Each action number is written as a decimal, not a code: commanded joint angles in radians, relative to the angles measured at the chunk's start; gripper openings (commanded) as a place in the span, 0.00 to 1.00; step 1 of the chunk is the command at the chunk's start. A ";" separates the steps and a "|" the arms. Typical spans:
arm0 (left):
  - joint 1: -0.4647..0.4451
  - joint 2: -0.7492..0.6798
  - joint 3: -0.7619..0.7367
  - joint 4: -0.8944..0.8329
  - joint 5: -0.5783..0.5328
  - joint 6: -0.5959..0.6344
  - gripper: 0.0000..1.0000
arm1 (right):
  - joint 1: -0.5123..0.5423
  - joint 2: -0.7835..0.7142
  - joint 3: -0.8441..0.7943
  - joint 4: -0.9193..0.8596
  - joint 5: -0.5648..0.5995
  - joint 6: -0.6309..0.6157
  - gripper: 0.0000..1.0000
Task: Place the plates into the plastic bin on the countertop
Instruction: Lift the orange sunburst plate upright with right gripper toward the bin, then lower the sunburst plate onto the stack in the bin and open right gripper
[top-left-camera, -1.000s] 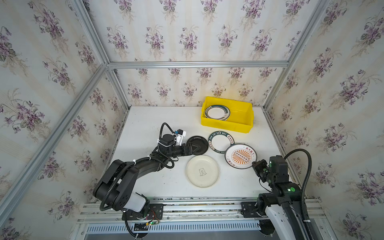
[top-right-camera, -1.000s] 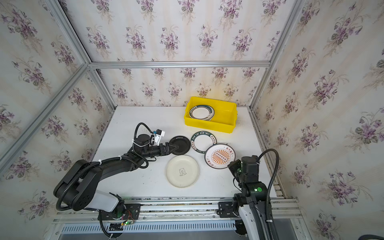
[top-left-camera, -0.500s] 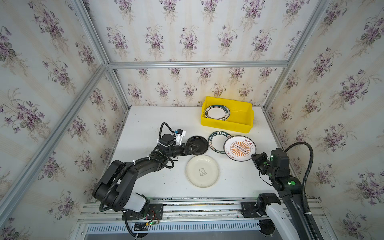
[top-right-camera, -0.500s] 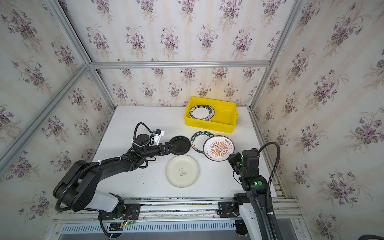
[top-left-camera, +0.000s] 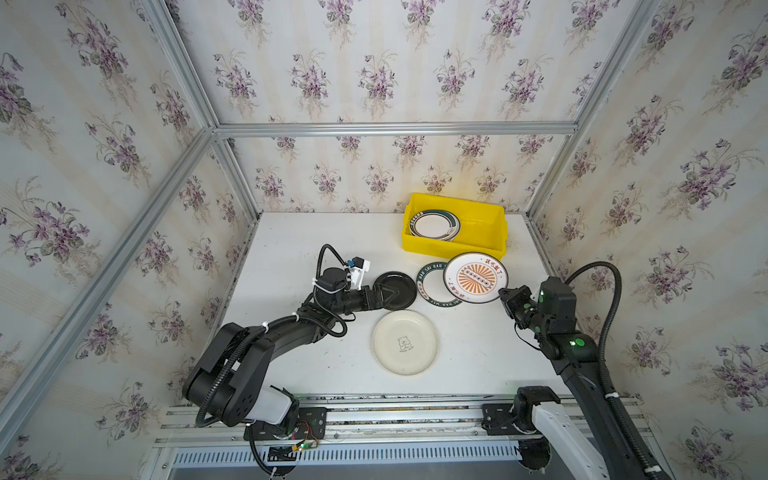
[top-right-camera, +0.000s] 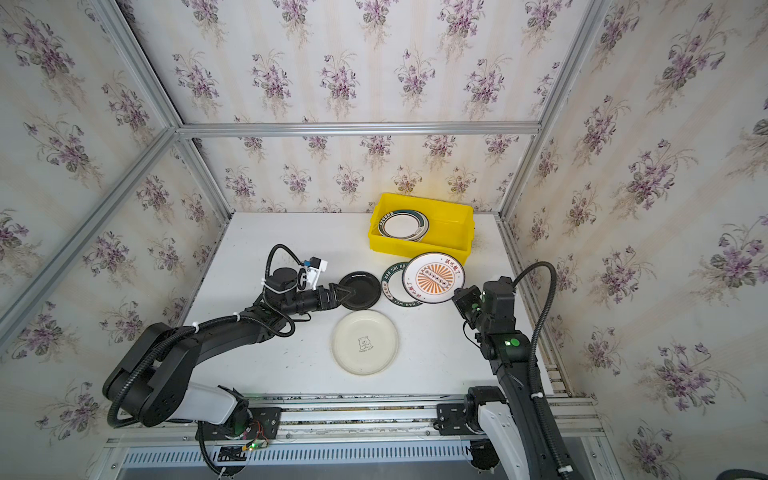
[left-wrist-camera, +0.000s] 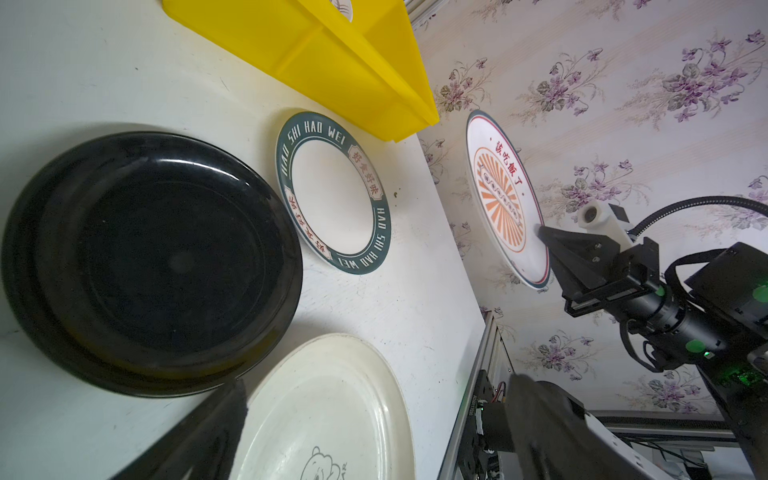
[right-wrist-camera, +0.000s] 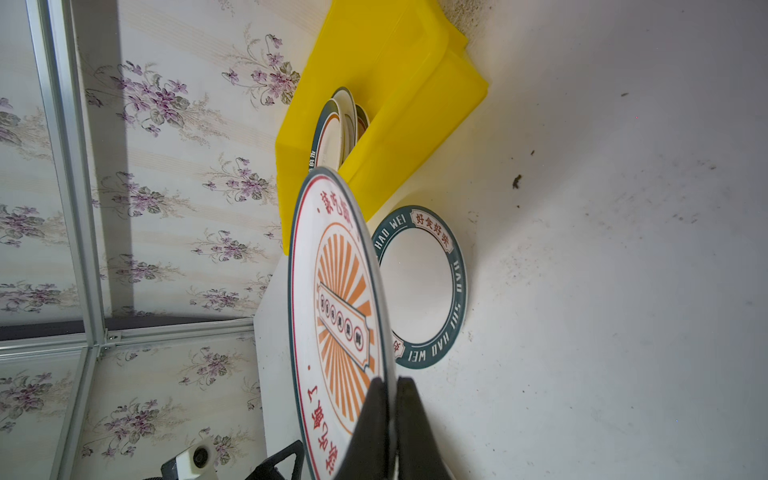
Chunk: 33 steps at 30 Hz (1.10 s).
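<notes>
The right pincer (top-left-camera: 503, 291) is seen in both top views clamped on the rim of the sunburst plate (top-left-camera: 476, 276). Within the last second the plate has been lifted higher above the counter (top-left-camera: 291, 241) and brought closer to the yellow bin (top-left-camera: 424, 247) just beyond the pincer. A short carry and a release are judged to remain. The left pincer (top-left-camera: 384, 294), spread wide at the black plate (top-left-camera: 399, 286), has not moved.

In the left wrist view the sunburst plate is shown clear of the counter.

In the right wrist view the lettered plate (right-wrist-camera: 419, 286) is seen beneath it, with the bin ahead.
</notes>
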 joint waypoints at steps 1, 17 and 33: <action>0.001 -0.007 -0.001 0.005 -0.001 0.009 0.99 | -0.001 0.033 0.027 0.135 -0.008 0.008 0.00; 0.002 -0.001 0.000 0.002 -0.006 0.014 1.00 | 0.002 0.380 0.229 0.344 -0.031 -0.039 0.00; 0.006 -0.010 -0.002 0.001 -0.004 0.015 1.00 | 0.056 0.823 0.519 0.509 -0.019 -0.103 0.00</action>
